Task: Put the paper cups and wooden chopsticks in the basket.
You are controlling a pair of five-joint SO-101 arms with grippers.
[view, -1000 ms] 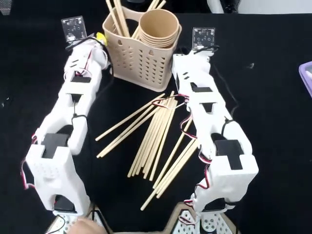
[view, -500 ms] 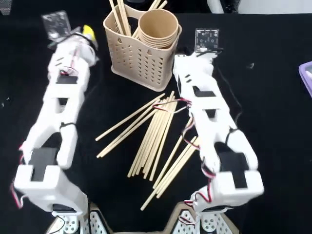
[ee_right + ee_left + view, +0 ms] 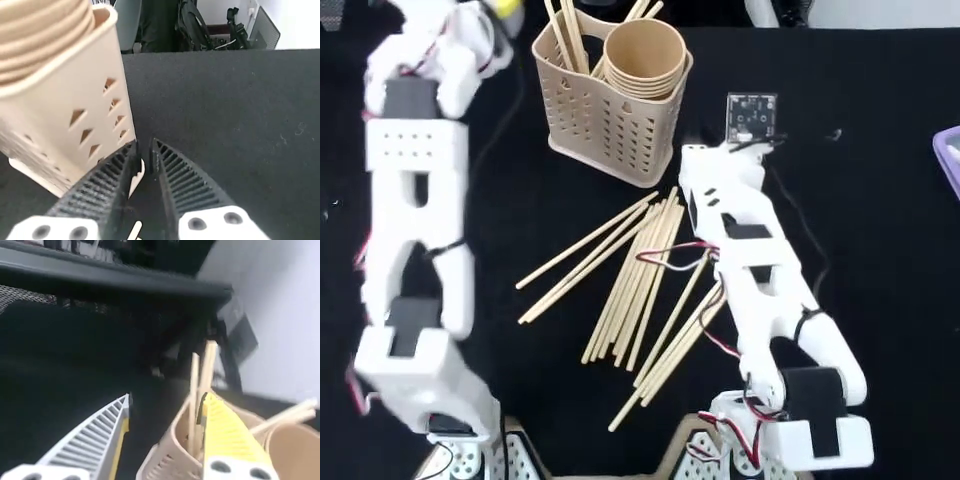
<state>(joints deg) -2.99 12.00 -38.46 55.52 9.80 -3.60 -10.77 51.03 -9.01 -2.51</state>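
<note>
Black cloth (image 3: 880, 260) carries loose wooden chopsticks (image 3: 635, 280) mid-frame below the basket (image 3: 605, 120) holding the paper cups (image 3: 645, 55); my left gripper (image 3: 165, 400) gapes empty upper left, my right gripper (image 3: 144, 150), nearly closed and empty, sits beside the basket wall, where I fear a swing could tip it.

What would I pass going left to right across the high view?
left arm → basket → right arm → purple object

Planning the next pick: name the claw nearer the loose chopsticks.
Right. The right claw sits at the foot of the basket, by the loose chopsticks; the left claw is up beside its rim.
</note>
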